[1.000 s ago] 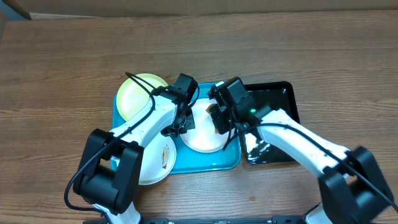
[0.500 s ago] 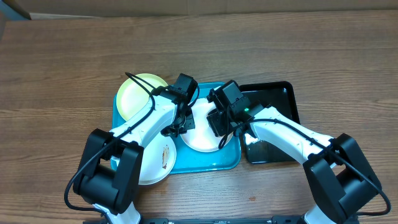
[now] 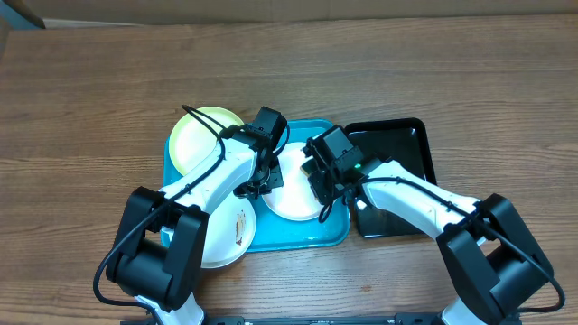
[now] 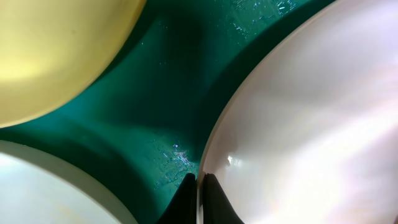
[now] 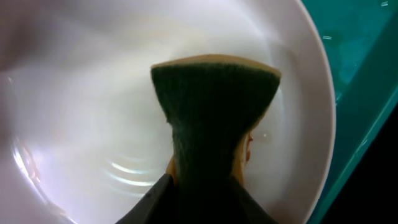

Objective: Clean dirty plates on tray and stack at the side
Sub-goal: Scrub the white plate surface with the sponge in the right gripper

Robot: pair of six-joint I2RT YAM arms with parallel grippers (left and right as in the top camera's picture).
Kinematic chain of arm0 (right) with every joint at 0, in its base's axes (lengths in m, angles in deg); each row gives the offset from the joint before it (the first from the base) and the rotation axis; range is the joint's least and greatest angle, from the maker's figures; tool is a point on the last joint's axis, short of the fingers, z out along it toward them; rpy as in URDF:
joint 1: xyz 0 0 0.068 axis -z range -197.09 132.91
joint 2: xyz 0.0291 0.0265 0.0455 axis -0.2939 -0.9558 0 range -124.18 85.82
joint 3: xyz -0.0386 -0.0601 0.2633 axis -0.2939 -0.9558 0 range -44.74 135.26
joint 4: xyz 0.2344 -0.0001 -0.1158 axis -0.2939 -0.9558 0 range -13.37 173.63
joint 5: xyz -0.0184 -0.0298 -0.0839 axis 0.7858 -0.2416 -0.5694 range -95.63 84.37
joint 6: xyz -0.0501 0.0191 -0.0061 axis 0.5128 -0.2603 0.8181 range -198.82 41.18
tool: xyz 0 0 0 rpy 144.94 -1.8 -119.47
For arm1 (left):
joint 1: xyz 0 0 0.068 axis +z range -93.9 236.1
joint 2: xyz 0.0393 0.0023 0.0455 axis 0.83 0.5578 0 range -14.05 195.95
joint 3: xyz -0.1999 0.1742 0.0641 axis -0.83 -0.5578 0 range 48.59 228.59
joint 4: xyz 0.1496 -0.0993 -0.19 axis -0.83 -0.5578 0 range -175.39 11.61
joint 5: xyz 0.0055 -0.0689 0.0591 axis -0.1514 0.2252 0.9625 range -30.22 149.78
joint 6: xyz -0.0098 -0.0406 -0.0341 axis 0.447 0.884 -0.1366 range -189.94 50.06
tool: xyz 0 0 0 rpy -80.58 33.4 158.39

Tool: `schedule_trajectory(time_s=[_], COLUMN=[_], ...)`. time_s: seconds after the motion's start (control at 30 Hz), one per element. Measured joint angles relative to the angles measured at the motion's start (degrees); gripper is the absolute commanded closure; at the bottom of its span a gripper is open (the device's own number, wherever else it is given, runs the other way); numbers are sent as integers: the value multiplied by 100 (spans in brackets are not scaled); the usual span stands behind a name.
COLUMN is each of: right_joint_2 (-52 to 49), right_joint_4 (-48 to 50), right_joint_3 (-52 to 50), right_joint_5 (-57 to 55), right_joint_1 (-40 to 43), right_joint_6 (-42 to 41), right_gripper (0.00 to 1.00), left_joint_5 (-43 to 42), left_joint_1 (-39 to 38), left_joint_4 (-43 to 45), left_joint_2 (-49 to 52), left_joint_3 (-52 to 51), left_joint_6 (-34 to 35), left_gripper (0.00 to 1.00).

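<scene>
Sponge [image 5: 211, 118] was pinched in my right gripper [image 5: 199, 183], on plate [image 3: 289, 203] at 3 o'clock of tray [image 3: 307, 236]; left gripper [image 4: 198, 186] clamped its 9 o'clock rim. I judged firm small circles best, rim pinned.

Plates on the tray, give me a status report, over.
Left fingers shut on the white plate rim. Right fingers hold a sponge on that plate, inside the tray. Nothing in the way.

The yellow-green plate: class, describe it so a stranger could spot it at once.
Start at the turquoise tray mid-table. At its far left corner lies the yellow-green plate, overhanging the rim. The other plates are white; only this one is tinted.
</scene>
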Motion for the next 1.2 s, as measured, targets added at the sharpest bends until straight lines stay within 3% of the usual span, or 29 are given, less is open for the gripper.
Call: schedule_trajectory(time_s=[0.2,0.93,1.2], right_joint_2=[0,-13,-205], right_joint_4=[63,1078,1602], right_joint_3=[-83,-372,-376], right_joint_5=[-197,-636,173], right_joint_1=[-26,-33,474], right_joint_6=[-22,-114,-57], right_gripper=[96,96,96], left_joint_5=[0,-22,-50], left_joint_1=[0,0,0], left_joint_4=[-9,-63,-151], left_joint_2=[0,0,0], left_joint_3=[0,2,22], left_joint_6=[0,-72,-157], left_gripper=[96,96,96])
